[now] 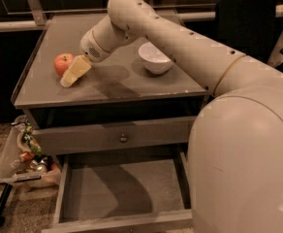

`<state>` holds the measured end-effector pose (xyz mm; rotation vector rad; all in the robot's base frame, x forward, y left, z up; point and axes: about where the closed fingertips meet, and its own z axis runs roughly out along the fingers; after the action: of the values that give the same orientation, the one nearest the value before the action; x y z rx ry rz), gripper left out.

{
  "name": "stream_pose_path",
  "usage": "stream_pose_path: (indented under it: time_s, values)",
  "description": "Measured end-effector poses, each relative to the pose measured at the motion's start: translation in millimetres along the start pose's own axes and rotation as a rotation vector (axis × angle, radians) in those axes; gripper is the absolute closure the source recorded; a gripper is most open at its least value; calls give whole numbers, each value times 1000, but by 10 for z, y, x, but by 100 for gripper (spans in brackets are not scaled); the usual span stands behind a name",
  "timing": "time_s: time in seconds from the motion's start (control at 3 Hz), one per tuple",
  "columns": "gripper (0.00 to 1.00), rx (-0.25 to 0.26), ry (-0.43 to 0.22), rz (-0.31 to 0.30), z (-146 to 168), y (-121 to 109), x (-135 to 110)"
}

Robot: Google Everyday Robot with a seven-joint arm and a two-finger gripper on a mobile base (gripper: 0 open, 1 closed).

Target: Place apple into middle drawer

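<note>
On the table (132, 84), toward its left side, sits the apple (61, 62). The gripper (74, 72) rests just beside it on the right, apparently touching; whether it is spread or closed cannot be told. A bowl (155, 58) stands well apart. Below a closed drawer front (123, 138), the middle drawer (122, 191) is pulled out.

Apple (62, 63) beside gripper (69, 78); middle drawer (127, 194) open

Matt grey worktop (117, 84), smooth, faintly glossy red-orange apple (63, 63), pale yellow matt plastic-looking pincer (70, 78) just beside the apple, smooth cream plastic-looking arm (180, 42), glossy white bowl (155, 57), matt grey middle drawer (122, 193), small shiny metal knob (123, 138).
</note>
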<state>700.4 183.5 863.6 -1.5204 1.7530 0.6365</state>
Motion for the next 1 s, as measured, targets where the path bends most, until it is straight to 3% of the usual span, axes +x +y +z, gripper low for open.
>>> stream_pose_path:
  time_s: [0.67,1.0]
  values:
    - [0,-14,14,2,265,-140,-112]
    - [19,-14,14,1,266,-141,-117]
